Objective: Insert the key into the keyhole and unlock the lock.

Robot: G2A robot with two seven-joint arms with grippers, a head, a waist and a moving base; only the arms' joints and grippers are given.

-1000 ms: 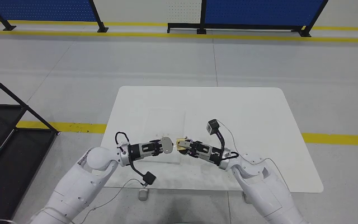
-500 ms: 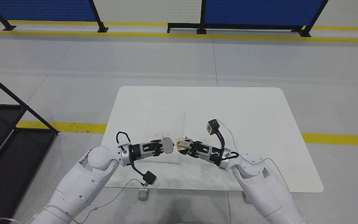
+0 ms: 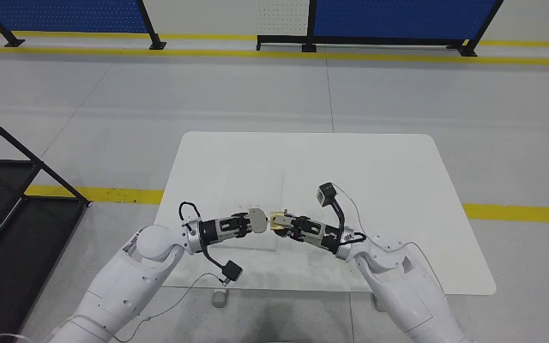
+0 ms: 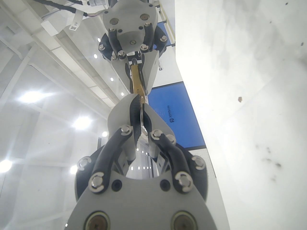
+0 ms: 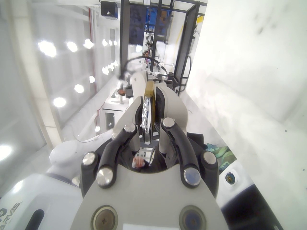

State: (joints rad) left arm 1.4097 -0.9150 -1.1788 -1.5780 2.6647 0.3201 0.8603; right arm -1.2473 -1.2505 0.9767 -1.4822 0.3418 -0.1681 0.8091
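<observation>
Both arms meet above the near middle of the white table [image 3: 386,189]. My right gripper [image 3: 284,225] [image 5: 150,95] is shut on the brass padlock [image 3: 275,220] [image 5: 149,89], whose silver shackle [image 5: 146,114] lies back between the fingers. The lock's bottom end faces my left gripper [image 3: 258,221] [image 4: 141,105]. That gripper is shut on the thin metal key [image 4: 142,113], held edge-on. The key's tip touches the lock's brass body [image 4: 137,82]. How deep the key sits in the keyhole is hidden.
The table's near edge lies just under both forearms. A black camera on a stalk [image 3: 326,194] rises from the right forearm. A black metal rack [image 3: 26,197] stands to the left of the table. Blue partition panels [image 3: 395,17] stand far behind.
My left arm has crept slightly right toward the lock. The right arm and the lock have stayed put, and both grips are unchanged.
</observation>
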